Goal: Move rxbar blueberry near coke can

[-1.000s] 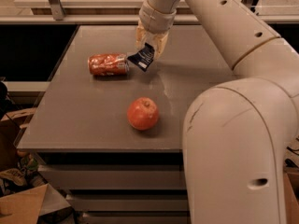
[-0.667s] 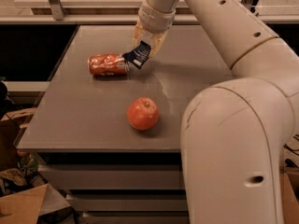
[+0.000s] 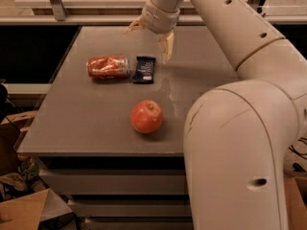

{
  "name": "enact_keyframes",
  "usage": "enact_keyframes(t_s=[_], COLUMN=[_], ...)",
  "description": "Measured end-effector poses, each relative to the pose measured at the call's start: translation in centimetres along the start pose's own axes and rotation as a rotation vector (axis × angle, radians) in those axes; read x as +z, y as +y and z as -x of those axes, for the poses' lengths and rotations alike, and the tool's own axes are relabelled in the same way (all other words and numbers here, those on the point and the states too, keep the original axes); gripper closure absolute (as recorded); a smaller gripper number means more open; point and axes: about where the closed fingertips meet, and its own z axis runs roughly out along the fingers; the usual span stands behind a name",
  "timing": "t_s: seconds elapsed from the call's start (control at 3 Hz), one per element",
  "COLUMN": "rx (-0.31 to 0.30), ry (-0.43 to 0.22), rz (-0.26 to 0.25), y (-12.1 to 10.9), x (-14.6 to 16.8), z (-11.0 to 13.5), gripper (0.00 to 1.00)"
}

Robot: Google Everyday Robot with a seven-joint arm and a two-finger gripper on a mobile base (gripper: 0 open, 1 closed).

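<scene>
1. Navy-blue wrapper with white print: the rxbar blueberry (image 3: 144, 69) lies flat on the grey desk (image 3: 96, 128), just beside one end of the coke can (image 3: 108, 67). I cannot tell if the two touch.
2. The coke can is red-orange and dented, and it lies on its side.
3. The hand (image 3: 147, 44) hangs over the desk, just behind the bar. Its two fingers are spread apart and hold nothing.
4. A round red apple (image 3: 147, 116) sits nearer the front edge, apart from the bar and the can.
</scene>
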Motion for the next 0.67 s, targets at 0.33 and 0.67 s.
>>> enact_keyframes(t_s=[0.33,0.67], rx=[-0.002,-0.011], ry=[-0.002,-0.015], rz=[0.000,0.000], y=[-0.03,-0.22], x=[0.01,0.08], z=[0.04,0.35], gripper=[0.00,0.00])
